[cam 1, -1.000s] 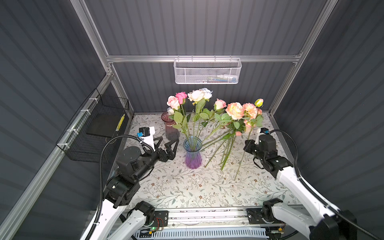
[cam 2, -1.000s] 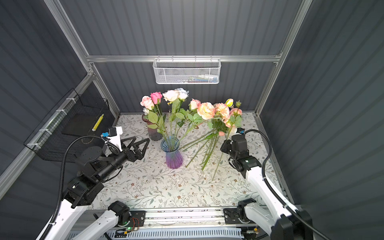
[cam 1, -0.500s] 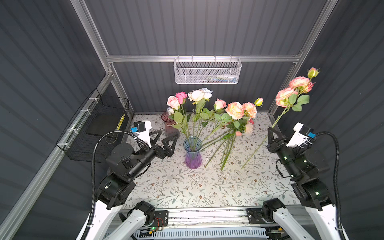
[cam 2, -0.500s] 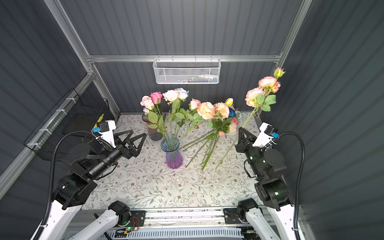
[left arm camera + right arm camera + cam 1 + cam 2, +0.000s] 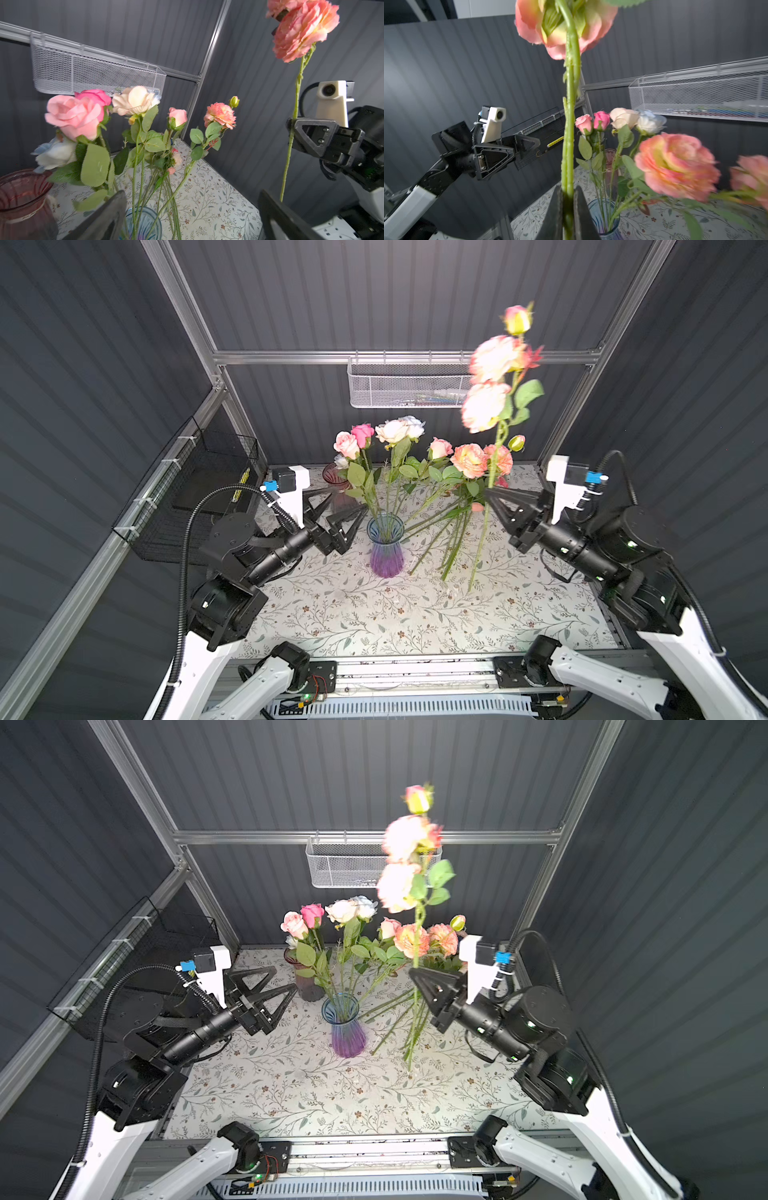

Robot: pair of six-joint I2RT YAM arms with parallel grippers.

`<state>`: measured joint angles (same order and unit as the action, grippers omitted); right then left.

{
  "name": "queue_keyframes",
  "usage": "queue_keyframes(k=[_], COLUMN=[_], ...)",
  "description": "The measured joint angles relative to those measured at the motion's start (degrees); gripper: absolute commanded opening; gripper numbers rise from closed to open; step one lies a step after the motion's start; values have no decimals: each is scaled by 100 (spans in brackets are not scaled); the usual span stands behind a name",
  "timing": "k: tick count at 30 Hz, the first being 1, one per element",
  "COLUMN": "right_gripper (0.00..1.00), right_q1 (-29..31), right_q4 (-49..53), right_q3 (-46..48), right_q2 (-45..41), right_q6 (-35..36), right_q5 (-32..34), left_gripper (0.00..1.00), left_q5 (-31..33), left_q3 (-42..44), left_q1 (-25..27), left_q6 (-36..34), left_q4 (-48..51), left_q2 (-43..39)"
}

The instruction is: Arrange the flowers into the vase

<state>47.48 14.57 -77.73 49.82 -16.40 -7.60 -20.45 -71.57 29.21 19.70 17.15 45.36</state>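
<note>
Peach-pink spray of roses (image 5: 484, 406) stands upright in my right pincer (image 5: 490, 495), which is clamped tight on its green stem, blooms high over the table, lower end hanging right of the blue-purple vase (image 5: 386, 547). My left pincer (image 5: 349, 504) is spread wide just left of that vase. Some flowers (image 5: 390, 431) stand in it; other stems (image 5: 453, 531) lie beside it on the floral cloth (image 5: 353, 614)

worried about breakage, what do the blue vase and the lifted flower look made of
Blue vase: likely glass, glossy and ribbed, stems visible through it. Lifted flower: probably artificial, matte fabric-like petals, moulded plastic-looking stem.
</note>
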Motion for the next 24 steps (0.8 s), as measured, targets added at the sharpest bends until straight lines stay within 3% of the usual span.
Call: queue_keyframes(k=[3,8,14,24], right_gripper=[0,0,0,0], right_q1=[708,1279,1473,1506], right_q4=[92,103,-79,-409], right_q3=[-275,-376,-374,-374], right_q2=[535,1255,1668,1969], right_q6=[339,525,483,341], right_q5=[164,249,330,332], left_gripper=[90,84,69,54], left_q5=[-450,-1141,-1648,-1867], left_q3=[-7,63,461,610], left_q1=[0,0,0,0], left_q6=[122,581,1209,1690], left_q4=[-339,-1200,-2153,-2903], left_q2=[138,372,638,841])
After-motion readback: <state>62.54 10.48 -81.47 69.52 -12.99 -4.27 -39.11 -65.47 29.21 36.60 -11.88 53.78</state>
